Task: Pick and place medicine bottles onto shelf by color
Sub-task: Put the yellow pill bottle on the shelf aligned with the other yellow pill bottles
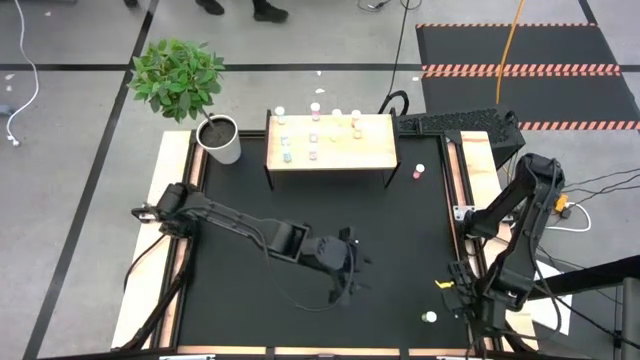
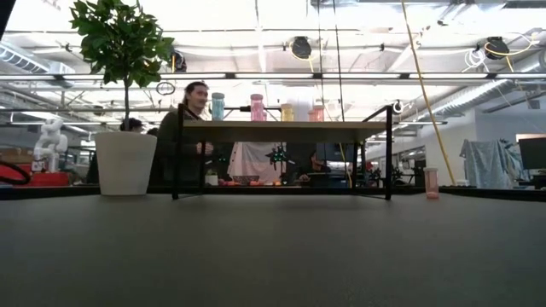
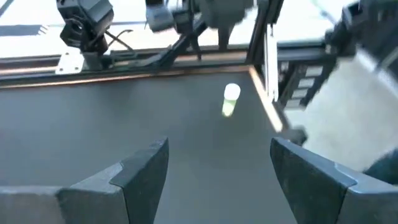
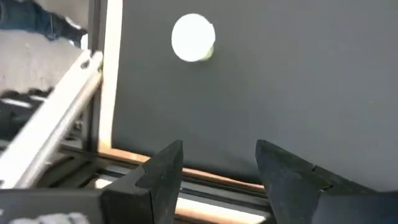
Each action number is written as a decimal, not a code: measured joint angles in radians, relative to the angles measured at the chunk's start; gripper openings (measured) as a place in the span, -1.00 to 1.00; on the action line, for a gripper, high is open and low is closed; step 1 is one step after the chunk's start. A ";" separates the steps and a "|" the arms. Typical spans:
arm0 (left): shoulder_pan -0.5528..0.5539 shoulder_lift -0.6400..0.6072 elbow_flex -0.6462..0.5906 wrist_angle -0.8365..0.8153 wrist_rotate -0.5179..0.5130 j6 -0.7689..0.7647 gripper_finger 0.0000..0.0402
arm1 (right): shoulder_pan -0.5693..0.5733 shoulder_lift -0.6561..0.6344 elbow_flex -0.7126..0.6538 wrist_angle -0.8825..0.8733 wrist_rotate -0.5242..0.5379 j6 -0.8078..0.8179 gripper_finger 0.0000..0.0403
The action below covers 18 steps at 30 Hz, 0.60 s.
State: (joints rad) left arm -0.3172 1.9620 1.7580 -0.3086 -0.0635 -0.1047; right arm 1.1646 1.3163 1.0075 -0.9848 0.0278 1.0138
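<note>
1. Nearest of all, a tiny pale green bottle with a white cap (image 1: 429, 318) stands upright on the black table mat (image 1: 300, 220), long axis vertical, at the near right corner.
2. Right gripper (image 4: 217, 163) hangs over that corner, just short of the green bottle, fingers apart and empty.
3. Left gripper (image 3: 217, 168) sits over the near middle of the mat, fingers spread wide, holding nothing, pointed toward the green bottle.
4. One pink bottle with a white cap (image 1: 418, 174) stands upright on the mat just right of the light wooden shelf with dark legs (image 1: 375, 152) at the far edge.
5. On the shelf top, the low view shows four upright bottles in a row: one teal-blue (image 2: 218, 106), one pink (image 2: 257, 107), one yellow (image 2: 287, 112), one more pinkish (image 2: 316, 112); from above further small ones show, too tiny to count surely.
6. One white pot with a leafy green plant (image 1: 220, 139) stands left of the shelf.
</note>
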 joint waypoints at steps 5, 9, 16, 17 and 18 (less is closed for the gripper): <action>-0.024 0.017 0.000 0.046 -0.055 -0.164 0.38 | 0.056 0.000 -0.148 0.217 0.050 -0.008 -0.03; -0.052 0.016 0.000 0.039 -0.135 -0.218 0.38 | 0.061 0.000 -0.243 0.381 0.082 -0.065 -0.03; -0.088 0.016 0.000 0.043 -0.186 -0.300 0.38 | 0.059 0.000 -0.372 0.646 0.218 -0.174 -0.02; -0.092 0.016 0.000 0.044 -0.202 -0.309 0.38 | 0.059 0.000 -0.386 0.666 0.238 -0.187 -0.03; -0.095 0.016 0.000 0.047 -0.216 -0.319 0.38 | 0.059 0.000 -0.398 0.688 0.250 -0.197 -0.03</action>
State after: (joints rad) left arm -0.4123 1.9778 1.7580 -0.2618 -0.2797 -0.4237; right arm 1.2232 1.3167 0.6097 -0.2964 0.2778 0.8173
